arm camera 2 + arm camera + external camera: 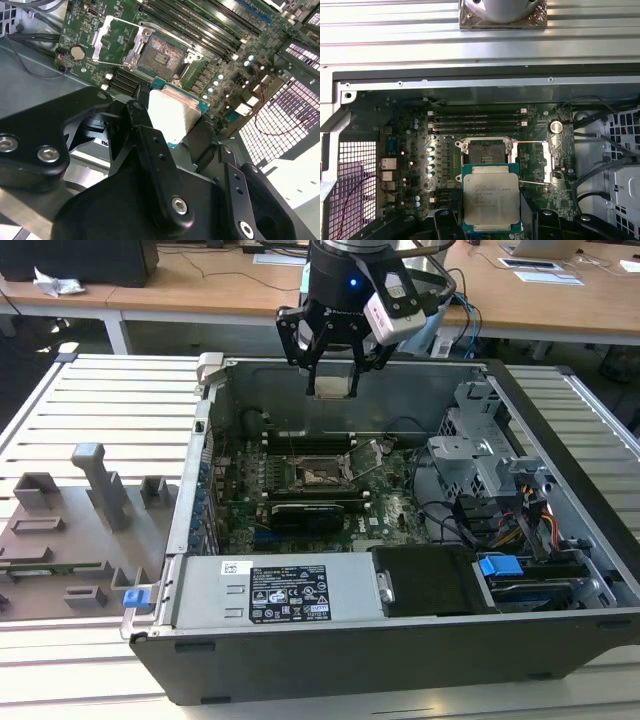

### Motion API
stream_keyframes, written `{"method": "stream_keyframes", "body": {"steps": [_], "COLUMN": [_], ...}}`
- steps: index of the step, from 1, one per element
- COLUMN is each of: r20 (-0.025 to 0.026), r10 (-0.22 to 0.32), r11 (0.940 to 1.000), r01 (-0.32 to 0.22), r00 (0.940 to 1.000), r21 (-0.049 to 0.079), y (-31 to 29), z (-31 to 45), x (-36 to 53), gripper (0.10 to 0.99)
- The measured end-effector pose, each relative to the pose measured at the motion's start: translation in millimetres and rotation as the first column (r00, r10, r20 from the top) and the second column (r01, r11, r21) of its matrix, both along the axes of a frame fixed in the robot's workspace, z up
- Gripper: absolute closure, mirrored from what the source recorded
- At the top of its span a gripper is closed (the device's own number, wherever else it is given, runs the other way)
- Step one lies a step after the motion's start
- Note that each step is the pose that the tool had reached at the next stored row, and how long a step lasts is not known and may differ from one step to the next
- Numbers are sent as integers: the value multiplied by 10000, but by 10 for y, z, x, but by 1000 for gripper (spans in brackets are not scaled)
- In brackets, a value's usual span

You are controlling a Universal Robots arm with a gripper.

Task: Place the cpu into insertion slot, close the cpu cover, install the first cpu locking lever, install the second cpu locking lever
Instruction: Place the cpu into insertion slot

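My gripper [333, 368] hangs above the open computer case, shut on the cpu [332, 387], a flat silver-grey square with a green edge. In the first wrist view the cpu [491, 196] lies level between the black fingers [444, 221], a little short of the insertion slot [486, 150]. The insertion slot [320, 475] sits bare on the green board, a black square with a metal rim. The cpu cover [548, 161] is swung open to one side of it, seen also as the cpu cover [113, 36] beside the insertion slot [161, 54] in the second wrist view.
Long black memory slots [477, 120] run just beyond the socket. A grey power supply [280, 592] fills the case front, and a metal drive cage [482, 455] with cables stands at the exterior view's right. A grey fixture tray [80, 525] lies outside the case.
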State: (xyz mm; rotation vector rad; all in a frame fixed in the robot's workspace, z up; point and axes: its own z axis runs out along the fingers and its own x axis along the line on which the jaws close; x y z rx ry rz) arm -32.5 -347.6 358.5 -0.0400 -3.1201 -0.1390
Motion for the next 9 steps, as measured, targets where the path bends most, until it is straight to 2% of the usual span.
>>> {"method": "stream_keyframes", "body": {"steps": [9], "r20": [0], "r10": [0], "r11": [10000], "r01": [0], "r00": [10000], "r21": [0], "y": [0], "z": [-83], "x": [0], "gripper": [541]}}
